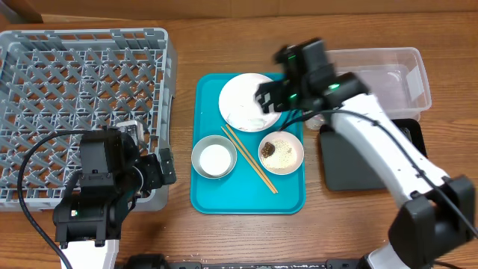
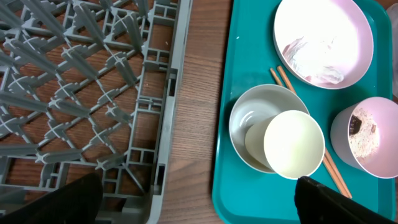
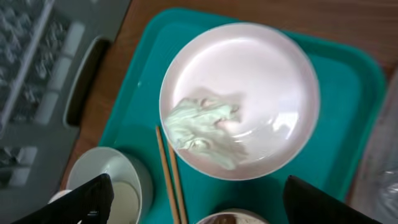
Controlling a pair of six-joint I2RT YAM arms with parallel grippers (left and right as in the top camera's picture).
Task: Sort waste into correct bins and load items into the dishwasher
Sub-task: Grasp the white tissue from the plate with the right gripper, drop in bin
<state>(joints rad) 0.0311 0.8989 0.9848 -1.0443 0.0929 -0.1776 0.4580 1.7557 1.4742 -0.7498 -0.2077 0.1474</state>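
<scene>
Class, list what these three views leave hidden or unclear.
1. Overhead: the right arm covers part of the black tray; anything beneath is unseen.
2. Overhead: it also hides one end of the clear tub; contents unclear.
3. Overhead: the left arm hides a corner of the rack.
4. Right wrist: the bottom edge cuts off the small dish.

We see one piece of furniture, a brown wooden table (image 1: 187, 37), and its smooth top runs to the edges of every view. From overhead the grain lies in long streaks from left to right, mid-brown with slightly darker bands. In the left wrist view the same wood shows closer as a warm reddish-brown strip with fine lines, and in the right wrist view it appears blurred along the top of the frame. The light is soft and even and comes from above; the shadows on the wood are faint, with blurred edges.
</scene>
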